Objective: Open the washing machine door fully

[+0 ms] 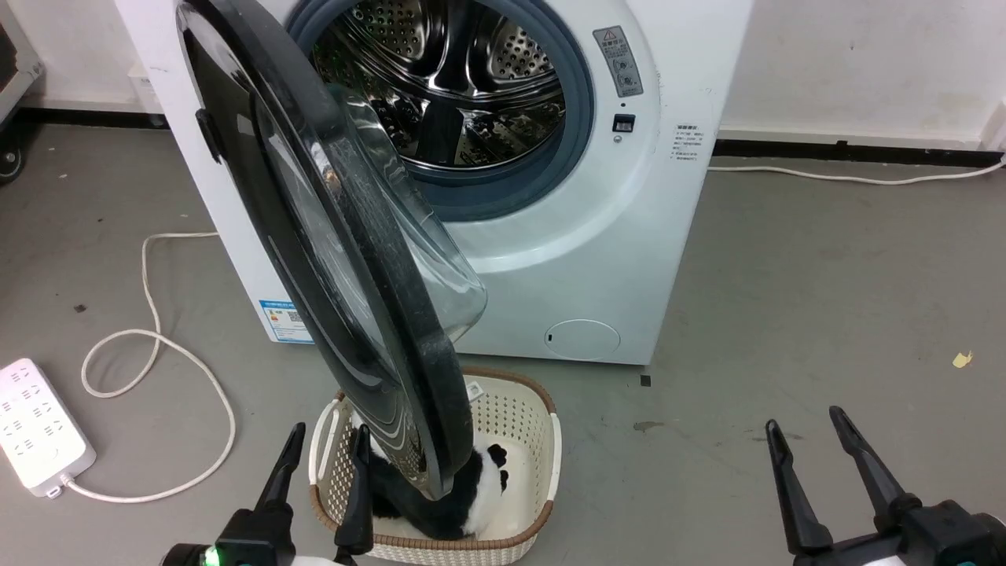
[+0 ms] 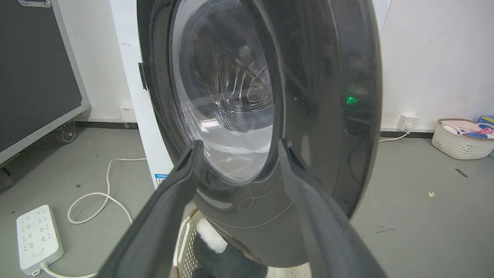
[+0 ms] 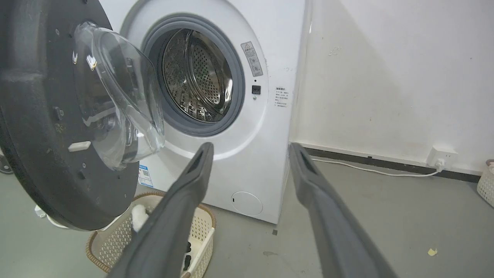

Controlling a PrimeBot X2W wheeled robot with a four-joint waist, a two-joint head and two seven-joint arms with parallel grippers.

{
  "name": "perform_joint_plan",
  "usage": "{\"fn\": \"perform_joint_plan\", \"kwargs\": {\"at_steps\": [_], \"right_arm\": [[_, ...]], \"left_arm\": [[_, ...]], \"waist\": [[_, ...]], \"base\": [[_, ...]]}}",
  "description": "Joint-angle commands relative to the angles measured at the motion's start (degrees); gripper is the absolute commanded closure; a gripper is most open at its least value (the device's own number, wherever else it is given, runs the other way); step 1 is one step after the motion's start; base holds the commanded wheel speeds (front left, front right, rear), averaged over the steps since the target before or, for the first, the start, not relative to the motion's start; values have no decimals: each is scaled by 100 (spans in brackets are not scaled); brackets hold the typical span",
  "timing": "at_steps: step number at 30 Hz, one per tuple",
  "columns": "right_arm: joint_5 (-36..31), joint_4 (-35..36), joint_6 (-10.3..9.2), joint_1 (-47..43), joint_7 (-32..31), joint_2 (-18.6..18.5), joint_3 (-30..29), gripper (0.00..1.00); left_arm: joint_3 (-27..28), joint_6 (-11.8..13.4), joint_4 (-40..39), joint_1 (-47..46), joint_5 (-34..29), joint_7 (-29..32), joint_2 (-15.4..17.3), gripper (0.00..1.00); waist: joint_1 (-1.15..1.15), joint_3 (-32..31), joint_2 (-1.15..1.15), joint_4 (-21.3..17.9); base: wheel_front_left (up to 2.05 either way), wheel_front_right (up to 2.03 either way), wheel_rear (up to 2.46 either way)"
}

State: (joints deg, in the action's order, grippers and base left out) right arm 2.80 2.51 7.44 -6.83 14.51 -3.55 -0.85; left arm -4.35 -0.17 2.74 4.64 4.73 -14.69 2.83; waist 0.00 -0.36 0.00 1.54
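In the head view, the washing machine door (image 1: 314,259) stands about half open. It hangs from its hinge on the left side of the white machine with its edge turned toward the robot, and its lower rim is over a woven basket (image 1: 542,440) that holds a black and white soft thing. The left tool (image 1: 330,431) is spread wide and holds nothing, just beside the door's outer face low down; I cannot tell if one finger touches it. The right tool (image 1: 805,418) is also wide open and empty, well apart from the door on the bare floor side. A power strip (image 1: 35,428) and its cable lie on the floor at the left. In the left wrist view, the glossy outer face is very close in front of the fingers. I judge that this tool stands on the side where the door must swing, so the door could strike it, and a push from here would close the door instead. The smooth rim may also let a finger slide off. In the right wrist view, the door's inner face with the bulging glass bowl is at the left. A push from this side could land on the glass and not on the dark frame. The base could also roll over the cable.
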Motion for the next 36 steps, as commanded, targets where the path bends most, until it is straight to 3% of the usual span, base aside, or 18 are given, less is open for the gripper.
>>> {"fn": "perform_joint_plan", "kwargs": {"at_steps": [1,6,7,8,9,14,15,23,26,29,36], "right_arm": [[-55,15,5,-81,39,27,4,0],[-116,-16,5,-76,44,48,16,0],[-122,-24,5,-74,45,51,15,0],[-126,-30,5,-73,45,54,16,0],[-128,-33,5,-69,46,56,20,0],[-117,-33,5,-54,47,63,54,0],[-107,-23,5,-48,48,65,59,0],[-55,-6,5,-27,48,67,86,0],[-27,-29,5,-3,49,67,120,0],[-10,-45,5,6,49,67,165,0],[44,-45,5,25,49,67,172,0]], "left_arm": [[-1,-9,22,41,7,-30,11,0],[-15,-23,41,-7,12,-30,9,0],[-16,-38,49,-17,14,-30,9,6],[-17,-57,48,-29,13,-30,9,67],[-16,-75,46,-39,7,-30,9,100],[45,-129,-152,-110,8,-30,9,100],[163,-76,-629,-144,114,-30,7,100],[424,57,-2142,-741,376,-30,6,100],[81,120,-2648,-1052,347,-30,6,100],[-250,91,-2673,-1104,290,-30,5,100],[-1167,115,-1905,-994,459,378,5,100]], "waist": [[0,0,0,1],[0,10,0,3],[0,12,0,3],[0,15,0,1],[0,21,0,0],[0,39,0,-9],[0,42,0,-15],[0,10,0,-21],[0,-14,0,-62],[0,-18,0,-115],[0,31,0,-212]], "base": [[0,0,0],[0,0,0],[0,0,0],[0,0,0],[0,0,0],[0,0,0],[0,0,0],[0,0,0],[0,0,0],[0,0,0],[0,0,0]]}}
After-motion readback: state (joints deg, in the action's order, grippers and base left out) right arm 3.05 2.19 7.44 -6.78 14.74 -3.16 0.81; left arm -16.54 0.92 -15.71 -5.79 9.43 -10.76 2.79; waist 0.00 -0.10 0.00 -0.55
